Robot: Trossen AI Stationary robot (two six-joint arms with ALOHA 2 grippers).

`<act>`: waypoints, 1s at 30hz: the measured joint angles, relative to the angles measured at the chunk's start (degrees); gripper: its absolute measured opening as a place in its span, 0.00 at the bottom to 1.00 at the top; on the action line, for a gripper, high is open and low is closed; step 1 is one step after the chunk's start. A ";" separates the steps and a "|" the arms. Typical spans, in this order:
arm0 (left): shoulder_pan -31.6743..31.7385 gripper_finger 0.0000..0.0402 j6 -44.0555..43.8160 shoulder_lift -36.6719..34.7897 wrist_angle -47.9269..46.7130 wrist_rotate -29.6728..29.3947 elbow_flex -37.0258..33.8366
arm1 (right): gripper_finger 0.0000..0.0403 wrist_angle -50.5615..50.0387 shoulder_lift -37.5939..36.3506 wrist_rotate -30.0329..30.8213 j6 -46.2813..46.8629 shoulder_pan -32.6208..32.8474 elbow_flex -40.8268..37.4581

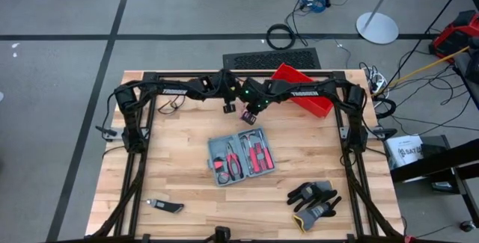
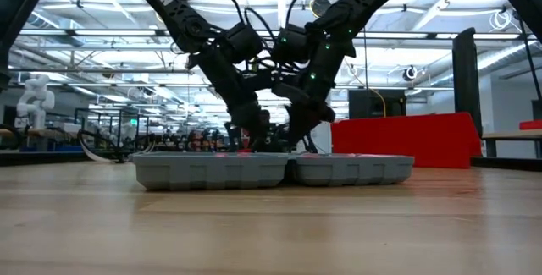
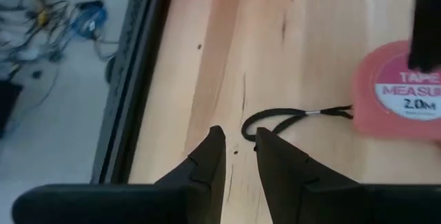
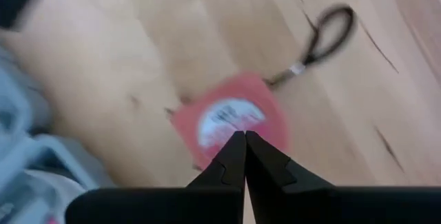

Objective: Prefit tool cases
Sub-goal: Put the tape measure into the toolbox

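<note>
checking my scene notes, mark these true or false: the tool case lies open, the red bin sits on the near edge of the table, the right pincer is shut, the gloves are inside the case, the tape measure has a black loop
1. The tool case lies open on the table. True.
2. The red bin sits at the table's near edge. False: it is at the far edge, by the right arm's base.
3. The right pincer is shut. True.
4. The gloves are inside the case. False: they lie on the table, apart from it.
5. The red tape measure has a black loop. True.
</note>
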 joint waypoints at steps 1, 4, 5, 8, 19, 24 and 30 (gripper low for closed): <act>0.52 0.21 1.07 0.00 -0.02 1.45 0.00 | 0.00 1.00 0.00 -0.05 0.27 0.35 0.00; 1.59 0.21 2.45 0.00 0.21 6.51 0.13 | 0.00 2.85 0.25 0.19 1.66 1.47 0.00; 1.83 0.21 2.75 0.00 0.17 8.11 0.13 | 0.00 3.13 0.57 0.19 1.88 1.98 0.02; 2.17 0.21 2.98 0.00 0.71 12.34 0.13 | 0.00 2.54 1.72 0.18 2.70 2.99 0.02; 3.01 0.21 12.03 2.76 2.83 14.37 0.18 | 0.00 -4.75 3.67 3.10 2.40 3.46 0.06; 4.03 0.21 11.77 3.36 2.09 13.96 0.13 | 0.00 -10.37 3.41 7.84 -0.41 2.30 0.04; 4.55 0.21 10.60 0.96 -1.80 10.31 0.20 | 0.00 -13.87 -1.02 8.63 -3.62 1.84 -0.24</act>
